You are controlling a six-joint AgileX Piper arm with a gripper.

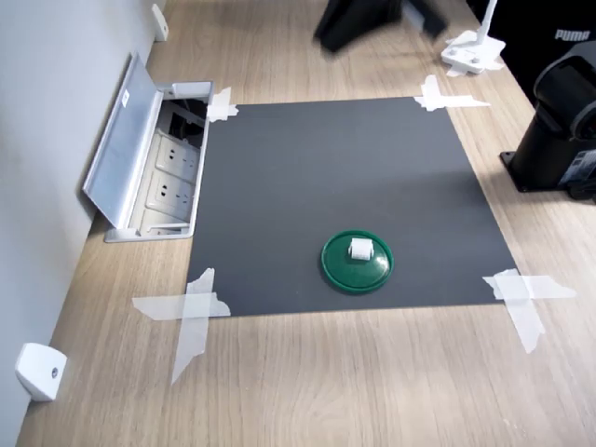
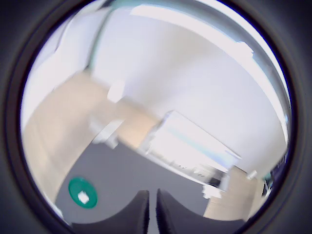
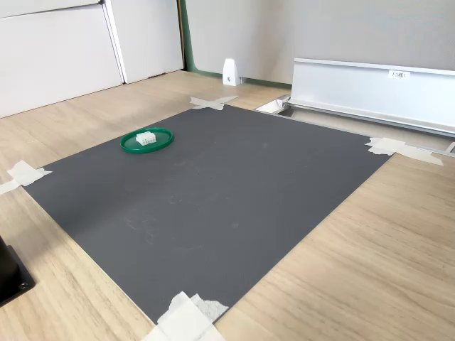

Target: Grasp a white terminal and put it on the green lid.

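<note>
Gripper [image 2: 152, 207] hung high above the dark mat [image 1: 335, 196], its fingers drawn nearly together and holding nothing. Beyond it, the white terminal [image 1: 360, 249] sat on the green lid [image 1: 357, 263], near the mat's taped edge in the first exterior view. The placing looked finished; only pulling the arm clear seemed left. Farther off lay the wooden tabletop [image 1: 307, 382], an open socket box [image 1: 154, 168] and a pale wall [image 3: 320, 28].
</note>
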